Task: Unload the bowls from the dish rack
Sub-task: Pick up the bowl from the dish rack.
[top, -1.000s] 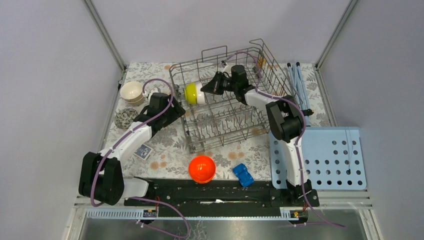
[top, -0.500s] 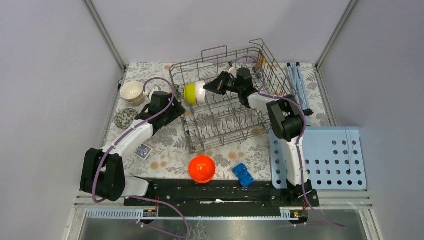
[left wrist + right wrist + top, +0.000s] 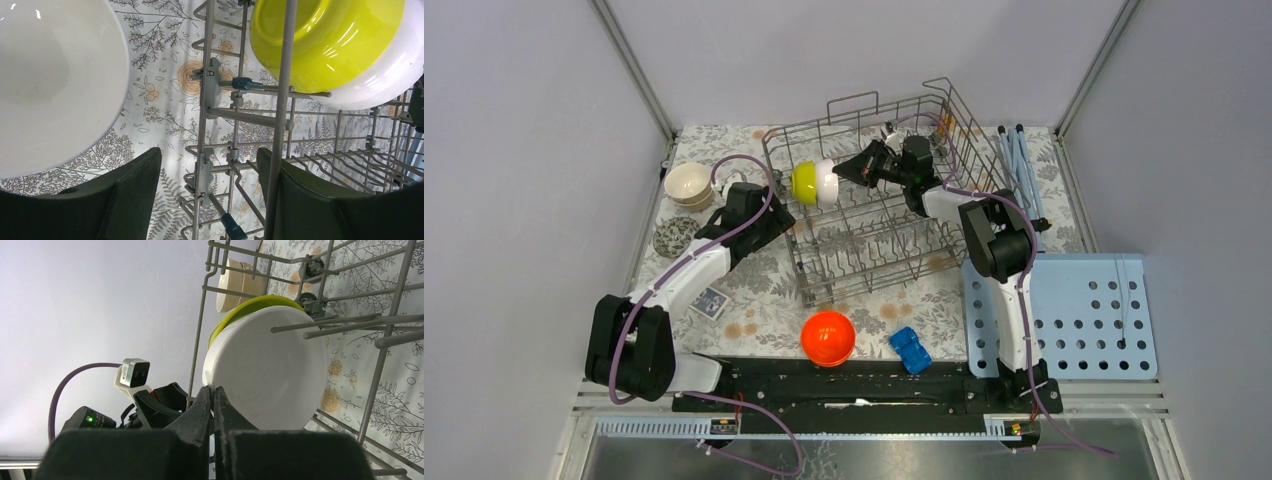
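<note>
The grey wire dish rack (image 3: 879,245) stands mid-table. At its left end a white bowl (image 3: 826,183) sits nested in a yellow-green bowl (image 3: 804,184), both tipped on edge. My right gripper (image 3: 848,172) reaches in from the right and is shut on the white bowl's (image 3: 270,375) rim; the yellow-green bowl (image 3: 239,316) shows behind it. My left gripper (image 3: 780,214) hangs open outside the rack's left wall, with rack wires (image 3: 206,100) between its fingers and the yellow-green bowl (image 3: 320,40) above. A cream bowl (image 3: 689,185), a patterned bowl (image 3: 672,237) and an orange bowl (image 3: 828,337) sit on the table.
A blue toy car (image 3: 911,350) lies beside the orange bowl at the front. A light-blue perforated board (image 3: 1074,315) lies at the right, with blue rods (image 3: 1019,165) behind it. A small card (image 3: 710,302) lies under the left arm.
My right wrist has risen slightly and turned, carrying the nested white and yellow-green bowls a little with it. The left arm has barely moved.
</note>
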`<move>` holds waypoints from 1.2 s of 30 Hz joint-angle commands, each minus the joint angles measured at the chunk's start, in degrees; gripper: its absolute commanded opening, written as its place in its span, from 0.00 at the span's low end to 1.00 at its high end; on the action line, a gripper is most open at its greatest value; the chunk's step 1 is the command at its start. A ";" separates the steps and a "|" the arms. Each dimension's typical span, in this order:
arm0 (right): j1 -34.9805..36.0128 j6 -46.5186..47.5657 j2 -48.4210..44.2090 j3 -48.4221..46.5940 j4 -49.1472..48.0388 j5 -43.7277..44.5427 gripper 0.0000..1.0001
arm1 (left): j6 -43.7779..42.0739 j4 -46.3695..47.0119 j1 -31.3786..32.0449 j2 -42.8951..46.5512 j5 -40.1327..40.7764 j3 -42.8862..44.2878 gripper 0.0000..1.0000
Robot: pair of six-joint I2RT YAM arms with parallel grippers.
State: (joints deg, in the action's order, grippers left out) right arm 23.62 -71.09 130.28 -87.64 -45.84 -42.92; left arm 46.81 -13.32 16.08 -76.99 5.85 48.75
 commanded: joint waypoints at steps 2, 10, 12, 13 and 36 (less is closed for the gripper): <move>-1.48 -7.03 -6.42 -1.53 -15.26 -5.78 0.00 | -0.05 -0.83 -0.69 -0.36 3.87 1.20 0.73; -1.50 -4.00 -9.51 -0.50 -12.36 -6.04 0.00 | -0.14 -0.83 -0.77 -0.35 4.10 1.08 0.73; -1.52 -1.71 -10.71 0.09 -10.35 -6.45 0.00 | -0.14 -0.67 -0.75 -0.35 4.05 0.96 0.73; -1.47 -0.82 -11.14 0.60 -9.71 -6.69 0.00 | -0.14 -0.59 -0.78 -0.36 4.01 0.91 0.73; 0.16 9.96 -18.28 5.00 -0.91 -7.66 0.00 | 0.03 -0.21 -0.70 -0.38 3.12 0.82 0.73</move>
State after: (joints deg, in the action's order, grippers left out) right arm 23.62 -63.22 115.13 -82.76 -45.60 -49.23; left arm 47.00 -12.73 16.08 -77.45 6.04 48.75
